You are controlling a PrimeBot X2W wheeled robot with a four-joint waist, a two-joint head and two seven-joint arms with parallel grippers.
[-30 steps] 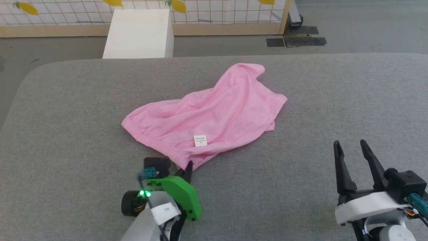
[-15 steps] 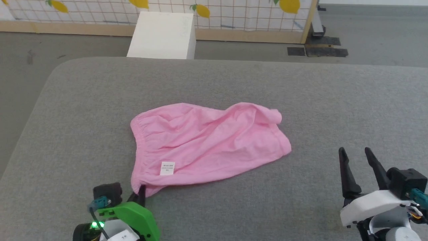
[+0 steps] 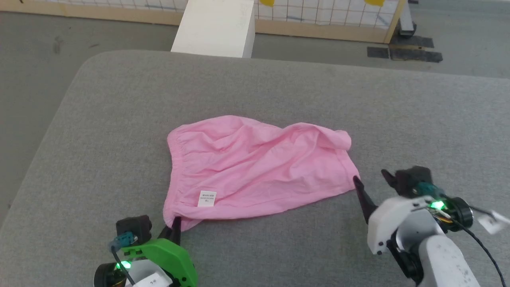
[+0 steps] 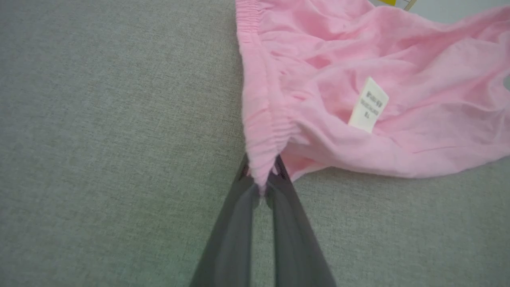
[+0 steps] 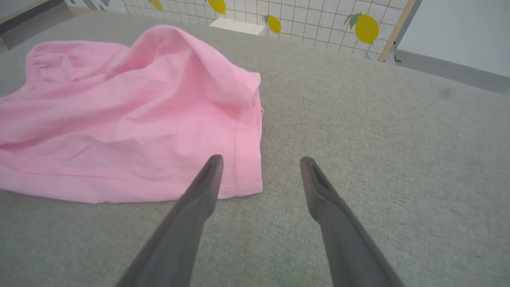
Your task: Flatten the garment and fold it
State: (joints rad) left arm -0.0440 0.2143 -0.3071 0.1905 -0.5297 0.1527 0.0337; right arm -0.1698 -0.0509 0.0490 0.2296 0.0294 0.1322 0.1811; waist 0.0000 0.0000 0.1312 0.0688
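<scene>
A: Where's the garment point(image 3: 255, 167)?
B: Rumpled, middle of the bench point(image 3: 99, 119), waistband toward the left edge, white label point(image 3: 207, 198) up.
A: Fingers?
B: On the left gripper point(image 4: 261, 181), clamped on the waistband corner. On the right gripper point(image 5: 261, 161), apart, beside the hem corner.

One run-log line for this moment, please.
left gripper: shut on garment waistband corner | right gripper: open, near hem corner | garment: rumpled, unfolded

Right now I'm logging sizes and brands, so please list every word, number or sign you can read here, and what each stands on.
On the pink shorts, the white sewn-in label: a few lines of dark print, too blurred to read.
On the left arm, the small white tag: marks too small to read.
By the right arm, the dangling white tag: blurred, unreadable.
No other text can be made out.
</scene>
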